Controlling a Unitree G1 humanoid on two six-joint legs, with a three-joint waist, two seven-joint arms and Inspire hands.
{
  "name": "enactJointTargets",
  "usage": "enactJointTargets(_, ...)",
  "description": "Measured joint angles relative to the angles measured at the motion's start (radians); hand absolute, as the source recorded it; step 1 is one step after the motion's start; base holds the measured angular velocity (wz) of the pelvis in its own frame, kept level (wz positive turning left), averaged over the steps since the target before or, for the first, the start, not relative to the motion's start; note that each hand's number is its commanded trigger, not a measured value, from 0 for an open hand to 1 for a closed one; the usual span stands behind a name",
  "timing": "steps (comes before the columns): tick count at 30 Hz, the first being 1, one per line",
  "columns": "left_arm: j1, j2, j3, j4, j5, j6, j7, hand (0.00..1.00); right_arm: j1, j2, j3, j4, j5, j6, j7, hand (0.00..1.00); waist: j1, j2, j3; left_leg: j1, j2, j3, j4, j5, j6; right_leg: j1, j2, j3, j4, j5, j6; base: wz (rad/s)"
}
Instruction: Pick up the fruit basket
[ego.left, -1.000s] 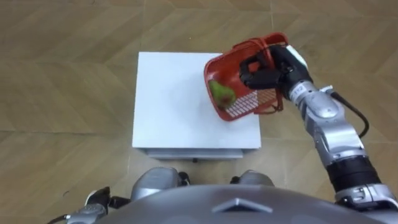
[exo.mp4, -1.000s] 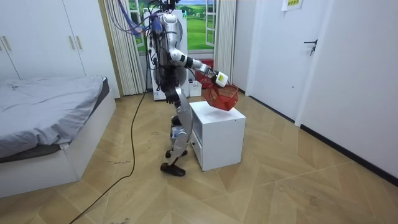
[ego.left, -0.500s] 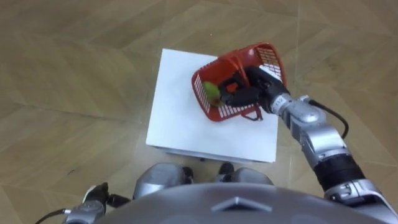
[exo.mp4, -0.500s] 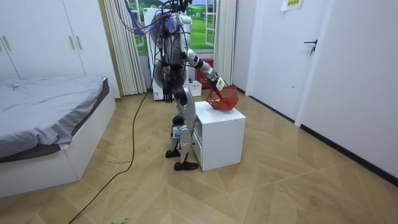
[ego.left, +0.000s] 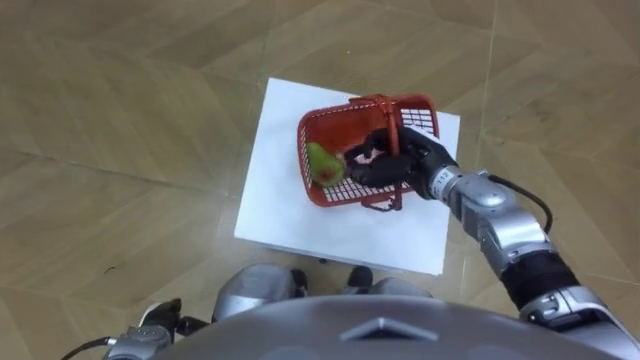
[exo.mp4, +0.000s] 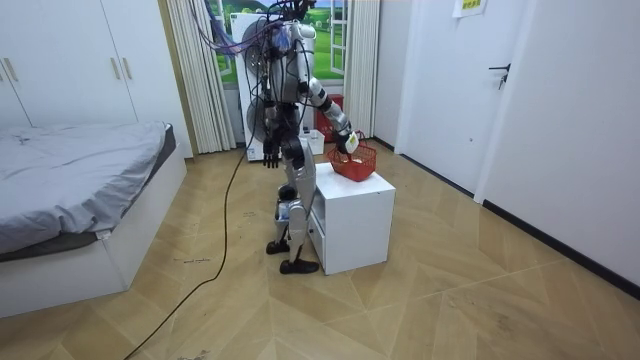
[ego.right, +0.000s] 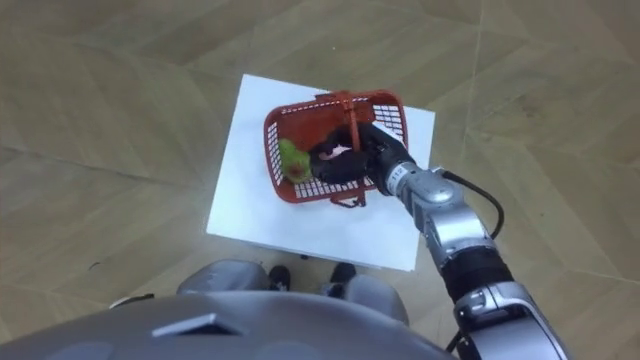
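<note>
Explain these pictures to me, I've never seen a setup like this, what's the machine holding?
It is a two-legged humanoid robot standing at a white cabinet in a bedroom. Two pictures look down from cameras on its head; the third is from a camera across the room. A red basket with a green fruit inside seems to rest on the cabinet. The right hand has its fingers curled round the basket's handle. The left hand hangs at its side.
</note>
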Motion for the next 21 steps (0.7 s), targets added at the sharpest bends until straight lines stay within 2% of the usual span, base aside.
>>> enactJointTargets(3, 0.000, -0.004, -0.006, 0.000, 0.001, 0.017, -0.001, 0.00, 0.001, 0.000, 0.022, 0.016, 0.004, 0.002, 0.003, 0.00, -0.001, 0.010, 0.0060, -0.001, 0.001, -0.004, -0.005, 0.000, 0.000, -0.001, 0.000, -0.009, 0.000, 0.002, -0.001, 0.04)
enactJointTargets(6, -0.005, -0.005, -0.013, 0.001, 0.002, 0.024, -0.002, 0.00, 0.002, 0.002, 0.038, 0.016, 0.003, 0.002, 0.004, 0.00, -0.001, 0.014, 0.0074, -0.002, 0.004, -0.005, -0.019, 0.000, 0.001, -0.005, 0.001, -0.024, 0.000, 0.004, -0.004, 0.09)
enactJointTargets(16, -0.002, -0.017, -0.019, 0.004, 0.002, 0.034, -0.015, 0.00, 0.006, 0.005, 0.039, 0.014, 0.004, 0.001, 0.012, 0.00, -0.002, 0.012, 0.0022, 0.017, 0.006, -0.001, -0.017, 0.000, 0.001, 0.014, 0.001, -0.028, -0.006, 0.004, -0.004, 0.00)
enactJointTargets(19, -0.002, -0.017, -0.018, 0.004, 0.002, 0.034, -0.013, 0.00, 0.007, 0.006, 0.039, 0.005, 0.003, 0.000, 0.012, 0.00, -0.004, 0.003, -0.0035, 0.018, 0.005, -0.002, -0.019, 0.000, 0.001, 0.019, 0.001, -0.028, -0.014, 0.003, -0.004, 0.01)
enactJointTargets(21, -0.001, -0.019, -0.017, 0.003, 0.003, 0.034, -0.016, 0.00, 0.008, 0.005, 0.037, 0.005, 0.000, 0.000, 0.009, 0.00, -0.004, 0.001, -0.0044, 0.027, 0.004, -0.001, -0.020, 0.000, 0.001, 0.029, 0.002, -0.026, -0.019, 0.003, -0.003, 0.02)
